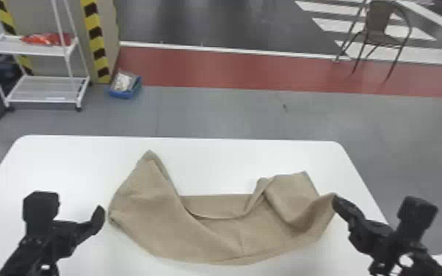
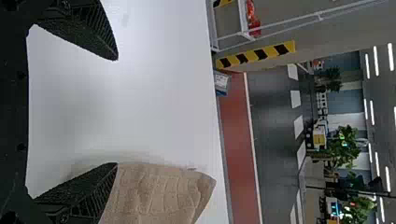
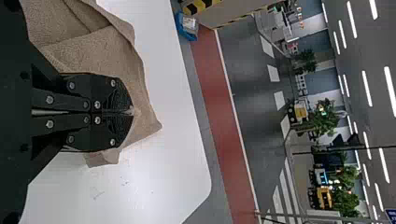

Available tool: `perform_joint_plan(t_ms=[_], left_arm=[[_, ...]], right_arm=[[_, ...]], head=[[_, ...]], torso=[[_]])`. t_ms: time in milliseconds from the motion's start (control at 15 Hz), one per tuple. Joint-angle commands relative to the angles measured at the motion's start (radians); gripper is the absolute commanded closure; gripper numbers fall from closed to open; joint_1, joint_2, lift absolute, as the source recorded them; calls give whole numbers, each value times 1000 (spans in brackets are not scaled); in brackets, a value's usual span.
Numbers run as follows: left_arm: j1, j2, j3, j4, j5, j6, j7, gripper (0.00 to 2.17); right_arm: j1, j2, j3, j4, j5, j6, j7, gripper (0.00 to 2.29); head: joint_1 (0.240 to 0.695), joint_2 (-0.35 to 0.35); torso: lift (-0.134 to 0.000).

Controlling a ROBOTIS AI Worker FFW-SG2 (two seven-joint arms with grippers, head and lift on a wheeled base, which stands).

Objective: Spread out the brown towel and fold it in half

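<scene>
With twelve at the far edge of the white table [image 1: 66, 158], the brown towel [image 1: 202, 238] lies rumpled across the middle, partly spread; one peak points between ten and eleven, a folded flap toward two; the left gripper [image 1: 74, 211] is at the towel's nine o'clock, fingers wide apart with nothing between them, one fingertip right beside the cloth; the right gripper [image 1: 335, 202] is at three, closed on a raised edge of the towel; beyond the table, a blue box [image 1: 121, 94] sits at eleven, a chair [image 1: 380, 22] between one and two.
</scene>
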Motion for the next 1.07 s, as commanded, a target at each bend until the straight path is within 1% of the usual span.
perform_joint_plan(t_ms=[0,67,133,200,333,400,533,733,1000], left_arm=[[76,11,61,-133,92,102,-47,124],[94,11,75,-163,133,117,-75,154],[99,11,81,-173,159,148,-99,188],[99,11,79,-176,178,188,-112,218],[100,10,67,-168,190,194,-138,221],[96,5,58,-153,188,194,-147,272],[56,3,24,-82,175,163,-145,272],[10,2,-13,-1,158,87,-135,272],[-16,0,-43,61,130,31,-124,272]], right_arm=[[3,1,-3,-1,1,0,0,1771],[3,1,-3,1,1,0,0,1771],[3,1,-1,1,2,0,0,1771],[3,1,0,2,4,-3,0,1771],[0,1,2,16,5,-18,0,1771],[0,1,2,24,5,-28,0,1771],[-6,1,3,44,5,-43,2,1771],[-14,1,3,53,7,-43,11,1771],[-15,1,5,52,7,-43,14,1771]], head=[[695,-164],[695,-165],[695,-166],[695,-168],[695,-185],[695,-190],[695,-210],[695,-220],[695,-226]], torso=[[0],[0],[0],[0],[0],[0],[0],[0],[0]])
